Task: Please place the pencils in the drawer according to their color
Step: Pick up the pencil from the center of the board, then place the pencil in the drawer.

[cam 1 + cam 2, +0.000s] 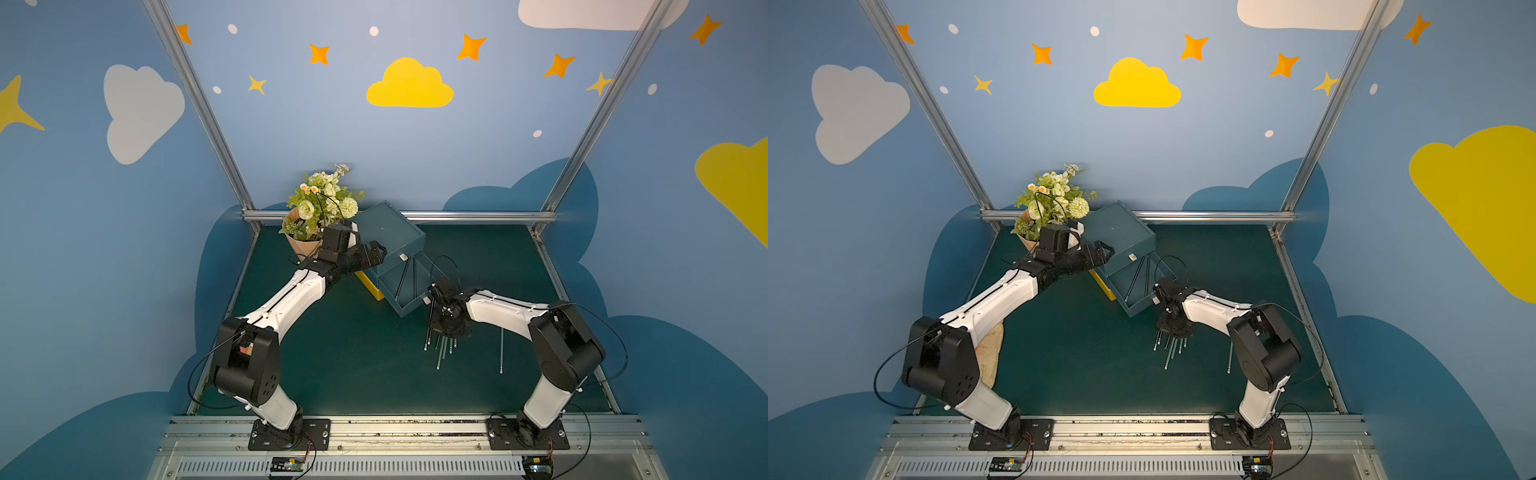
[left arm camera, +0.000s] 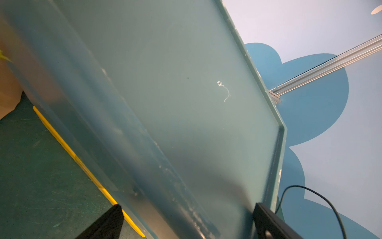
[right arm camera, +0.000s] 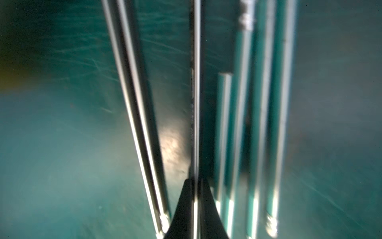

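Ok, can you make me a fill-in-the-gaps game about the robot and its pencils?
1. The pencil pinched in the right gripper is coloured ____.
2. The flowers stand behind the robot's ____ arm.
3. The strip along the bottom of the drawer cabinet is coloured ____.
4. Inside the open drawer lie a few long thin ____.

Missing words: black, left, yellow, pencils.
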Robot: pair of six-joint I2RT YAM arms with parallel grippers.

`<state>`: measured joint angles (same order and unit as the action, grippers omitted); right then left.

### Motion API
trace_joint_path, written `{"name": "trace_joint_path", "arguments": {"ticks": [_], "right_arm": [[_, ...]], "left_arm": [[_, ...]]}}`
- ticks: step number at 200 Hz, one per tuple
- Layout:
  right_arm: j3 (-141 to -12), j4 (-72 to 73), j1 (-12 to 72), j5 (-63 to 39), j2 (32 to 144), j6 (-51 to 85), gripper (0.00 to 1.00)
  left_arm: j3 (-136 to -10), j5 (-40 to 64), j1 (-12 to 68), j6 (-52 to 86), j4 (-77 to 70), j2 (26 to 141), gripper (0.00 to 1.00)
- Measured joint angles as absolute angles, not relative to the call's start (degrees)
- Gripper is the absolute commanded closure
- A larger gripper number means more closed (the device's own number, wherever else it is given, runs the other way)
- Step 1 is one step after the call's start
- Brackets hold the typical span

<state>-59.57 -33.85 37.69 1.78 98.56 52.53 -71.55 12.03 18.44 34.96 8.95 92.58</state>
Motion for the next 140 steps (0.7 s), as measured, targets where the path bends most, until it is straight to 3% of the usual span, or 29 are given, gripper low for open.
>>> {"name": "trace_joint_path", "arguments": {"ticks": [75,140], "right_arm": [[-61.52,-37.82,35.11,2.46,82.59,53.12,1.00],[-73.47,-34.11,34.59,3.38,83.99,51.68,1.00]], "left_arm": [[-71.53,12.05,18.44,34.96,8.93,92.58,0.00],[-71.31,12.05,18.46,35.18,8.54,92.58,0.00]]}}
